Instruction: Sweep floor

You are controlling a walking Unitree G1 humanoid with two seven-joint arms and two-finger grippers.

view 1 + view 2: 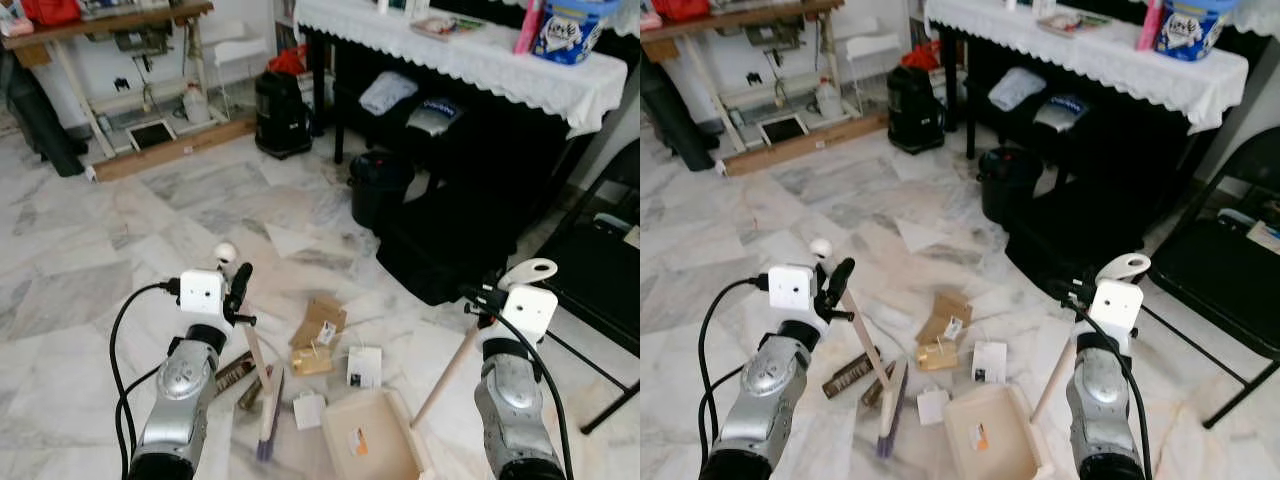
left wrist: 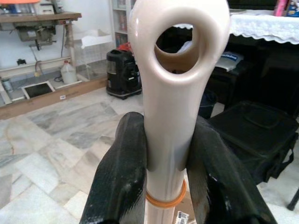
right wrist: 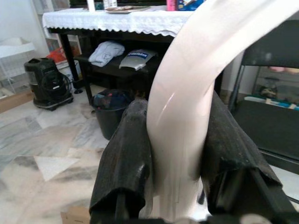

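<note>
My left gripper (image 1: 238, 285) is shut on the cream broom handle (image 1: 256, 355), just below its looped end (image 2: 177, 51). The handle slants down to the brush head (image 1: 268, 420) on the marble floor. My right gripper (image 1: 485, 298) is shut on the cream dustpan handle (image 1: 450, 372), which runs down to the beige dustpan (image 1: 375, 435) standing on the floor between my arms. Litter lies just ahead of the pan: a cardboard piece (image 1: 318, 322), white paper scraps (image 1: 364, 366) and a brown wrapper (image 1: 232, 372).
A black bin (image 1: 380, 185) and a black bag (image 1: 450, 240) stand ahead on the right, under a table with a white lace cloth (image 1: 470, 55). A black canister (image 1: 283, 112) is further back. A folding chair (image 1: 600, 270) is at the right, a wooden bench (image 1: 110, 25) at the back left.
</note>
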